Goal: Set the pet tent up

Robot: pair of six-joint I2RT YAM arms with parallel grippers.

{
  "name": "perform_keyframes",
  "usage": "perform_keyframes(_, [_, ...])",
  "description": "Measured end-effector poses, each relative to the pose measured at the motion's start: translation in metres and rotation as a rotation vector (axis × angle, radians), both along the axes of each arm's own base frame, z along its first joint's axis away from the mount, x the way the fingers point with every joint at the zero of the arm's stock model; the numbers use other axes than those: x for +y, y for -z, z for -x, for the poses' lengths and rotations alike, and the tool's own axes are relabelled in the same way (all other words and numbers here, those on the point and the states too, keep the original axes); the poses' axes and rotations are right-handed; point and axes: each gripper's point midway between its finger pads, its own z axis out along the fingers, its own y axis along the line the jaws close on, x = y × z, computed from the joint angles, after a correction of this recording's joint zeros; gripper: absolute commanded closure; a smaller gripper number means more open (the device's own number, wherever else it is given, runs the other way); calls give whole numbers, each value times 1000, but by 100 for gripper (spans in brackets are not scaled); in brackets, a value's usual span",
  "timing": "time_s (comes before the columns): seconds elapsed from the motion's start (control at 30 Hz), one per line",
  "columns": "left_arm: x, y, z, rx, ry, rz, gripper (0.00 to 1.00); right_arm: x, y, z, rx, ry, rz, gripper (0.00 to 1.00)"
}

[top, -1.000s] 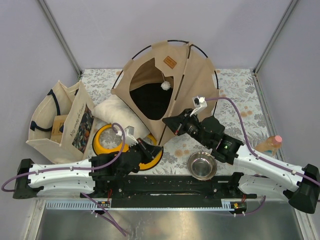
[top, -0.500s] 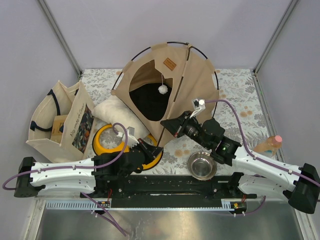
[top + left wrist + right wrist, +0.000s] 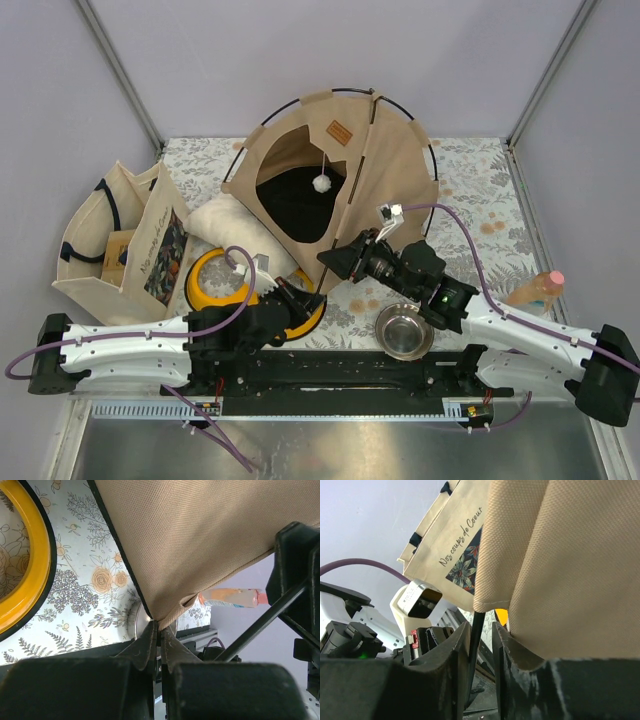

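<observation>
two grippers meet at the near corner of the pet tent [image 3: 340, 170], which stands upright with a cream tote bag [image 3: 120, 240] to its left. the left gripper [image 3: 159, 630] is pinched tight on the tent's bottom hem corner. the right gripper [image 3: 480, 626] is slightly open around a thin black pole [image 3: 477, 630] at the tent's front edge.

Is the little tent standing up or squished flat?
Standing up: the pet tent is puffed into a dome, its doorway open with the pompom hanging inside.

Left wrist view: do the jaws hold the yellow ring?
No, the jaws are shut on a corner of the pet tent; the yellow ring lies apart, at the left.
</observation>
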Motion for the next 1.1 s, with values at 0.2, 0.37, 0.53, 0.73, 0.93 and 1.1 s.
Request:
perform_keyframes(0.2, [0, 0, 0, 0, 0, 1, 100, -4, 6, 7, 46, -17, 16, 43])
perform_keyframes(0.37, [-1, -1, 1, -1, 5, 7, 100, -13, 10, 18, 73, -32, 4, 41])
perform_keyframes(0.53, [-1, -1, 2, 0, 8, 4, 100, -14, 16, 27, 103, -72, -4, 37])
perform_keyframes(0.73, [-1, 0, 2, 0, 8, 3, 100, -10, 21, 39, 135, -139, -15, 44])
perform_keyframes(0.93, [-1, 0, 2, 0, 8, 2, 100, -5, 19, 50, 143, -192, -34, 52])
perform_keyframes(1.1, [-1, 0, 2, 0, 8, 3, 100, 7, 30, 70, 158, -257, 2, 51])
